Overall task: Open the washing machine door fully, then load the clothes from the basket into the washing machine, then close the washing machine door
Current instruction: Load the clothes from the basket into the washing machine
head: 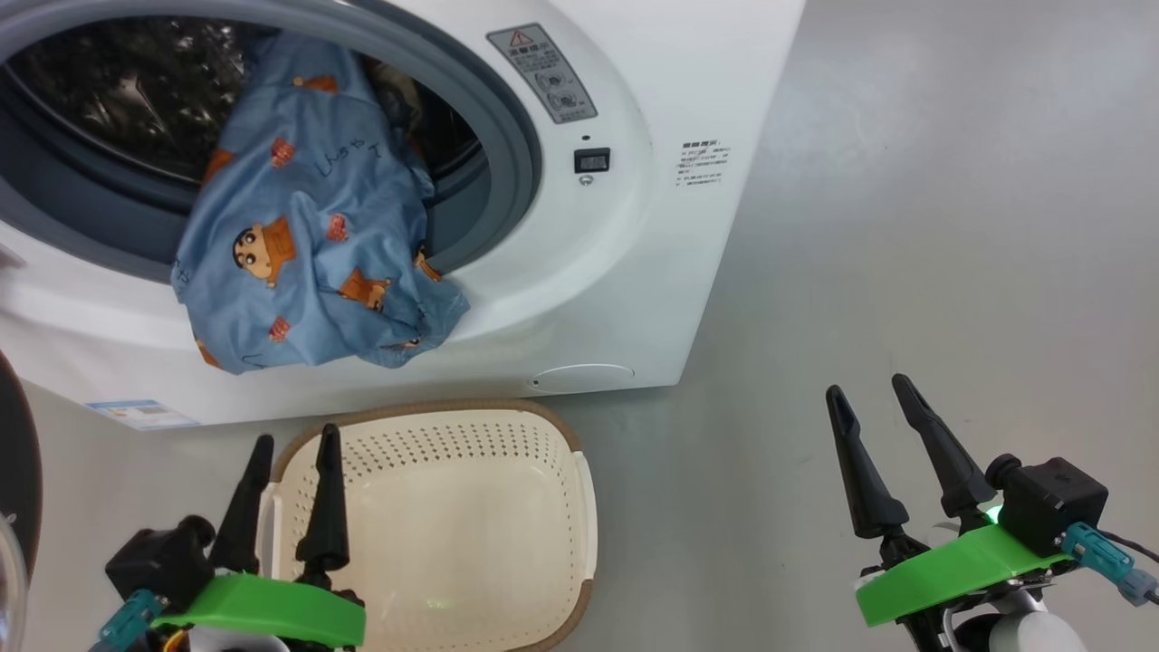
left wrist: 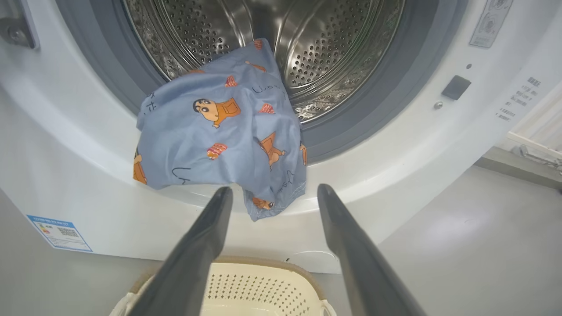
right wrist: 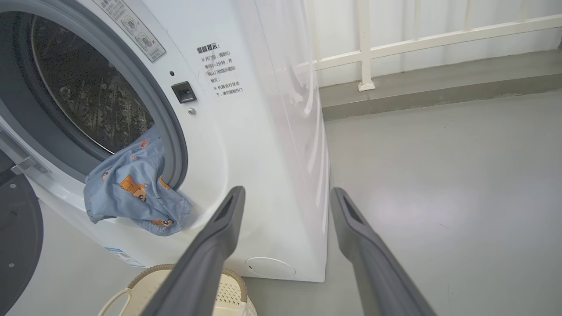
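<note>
Clothes (head: 308, 235) half out of the washer (head: 634, 272); left tool (head: 296, 435) and right tool (head: 866, 385) open, empty.
They hang just ahead of the left tool, which should push the fold deep inside, past the gasket (head: 507, 109).

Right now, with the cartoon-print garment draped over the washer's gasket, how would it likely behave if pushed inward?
The cartoon-print garment is probably floppy: it folds and sags over the gasket. A push would likely bunch it rather than slide it whole. Its hanging hem could slip back toward the basket.
</note>
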Robot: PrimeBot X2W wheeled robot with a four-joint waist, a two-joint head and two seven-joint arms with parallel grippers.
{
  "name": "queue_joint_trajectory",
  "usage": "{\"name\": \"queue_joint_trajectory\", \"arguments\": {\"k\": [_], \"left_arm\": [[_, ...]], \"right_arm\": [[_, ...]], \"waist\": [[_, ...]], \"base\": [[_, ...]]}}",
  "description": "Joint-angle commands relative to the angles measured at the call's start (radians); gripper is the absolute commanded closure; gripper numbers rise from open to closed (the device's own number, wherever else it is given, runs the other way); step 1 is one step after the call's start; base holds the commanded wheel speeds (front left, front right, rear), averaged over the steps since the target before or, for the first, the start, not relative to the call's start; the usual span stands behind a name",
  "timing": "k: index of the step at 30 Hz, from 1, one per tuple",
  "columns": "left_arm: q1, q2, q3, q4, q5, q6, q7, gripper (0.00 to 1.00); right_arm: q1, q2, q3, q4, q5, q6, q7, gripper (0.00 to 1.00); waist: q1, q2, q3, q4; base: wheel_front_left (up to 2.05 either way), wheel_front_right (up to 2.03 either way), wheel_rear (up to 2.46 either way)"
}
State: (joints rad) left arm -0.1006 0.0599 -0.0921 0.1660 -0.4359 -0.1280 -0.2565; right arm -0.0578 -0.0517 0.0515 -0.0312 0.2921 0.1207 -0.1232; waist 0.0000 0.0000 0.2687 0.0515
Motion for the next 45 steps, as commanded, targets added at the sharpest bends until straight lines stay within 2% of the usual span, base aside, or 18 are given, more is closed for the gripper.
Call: {"name": "queue_joint_trajectory", "arguments": {"k": [1, 10, 15, 24, 40, 41, 43, 45], "left_arm": [[-0.022, 0.010, 0.024, 0.004, -0.031, -0.003, -0.005, 0.00], [-0.125, 0.018, 0.031, 0.162, -0.035, -0.003, -0.005, 0.00], [-0.222, 0.015, 0.043, 0.278, -0.073, -0.003, -0.005, 0.00], [-0.401, 0.011, 0.106, 0.471, -0.054, 0.003, -0.005, 0.00], [-0.564, 0.009, 0.223, 0.618, -0.001, 0.002, -0.005, 0.00], [-0.570, 0.009, 0.227, 0.624, 0.002, 0.002, -0.005, 0.24], [-0.580, 0.008, 0.233, 0.633, 0.009, 0.000, -0.005, 1.00], [-0.590, 0.008, 0.239, 0.638, 0.013, 0.000, -0.005, 1.00]], "right_arm": [[0.003, 0.001, 0.028, -0.026, -0.004, 0.010, 0.004, 0.00], [-0.009, 0.001, 0.026, -0.041, -0.016, 0.010, 0.009, 0.00], [-0.020, 0.001, 0.023, -0.050, -0.022, 0.010, 0.011, 0.00], [-0.036, 0.001, 0.026, -0.064, -0.028, 0.010, 0.010, 0.00], [-0.052, 0.001, 0.029, -0.058, -0.021, 0.010, -0.010, 0.00], [-0.052, 0.001, 0.029, -0.058, -0.021, 0.010, -0.012, 0.00], [-0.054, 0.001, 0.031, -0.056, -0.020, 0.010, -0.015, 0.00], [-0.055, 0.001, 0.032, -0.053, -0.020, 0.010, -0.018, 0.00]], "waist": [[0.0000, 0.0000, 0.008, -0.007], [0.0000, 0.0000, 0.060, -0.039], [0.0000, 0.0000, 0.092, -0.061], [0.0000, 0.0000, 0.147, -0.100], [0.0000, 0.0000, 0.194, -0.146], [0.0000, 0.0000, 0.196, -0.146], [0.0000, 0.0000, 0.199, -0.147], [0.0000, 0.0000, 0.202, -0.147]], "base": [[0.00, 0.00, 0.00], [0.00, 0.00, 0.00], [0.00, 0.00, 0.00], [0.00, 0.00, 0.00], [0.00, 0.00, 0.00], [0.00, 0.00, 0.00], [0.00, 0.00, 0.00], [0.00, 0.00, 0.00]]}}
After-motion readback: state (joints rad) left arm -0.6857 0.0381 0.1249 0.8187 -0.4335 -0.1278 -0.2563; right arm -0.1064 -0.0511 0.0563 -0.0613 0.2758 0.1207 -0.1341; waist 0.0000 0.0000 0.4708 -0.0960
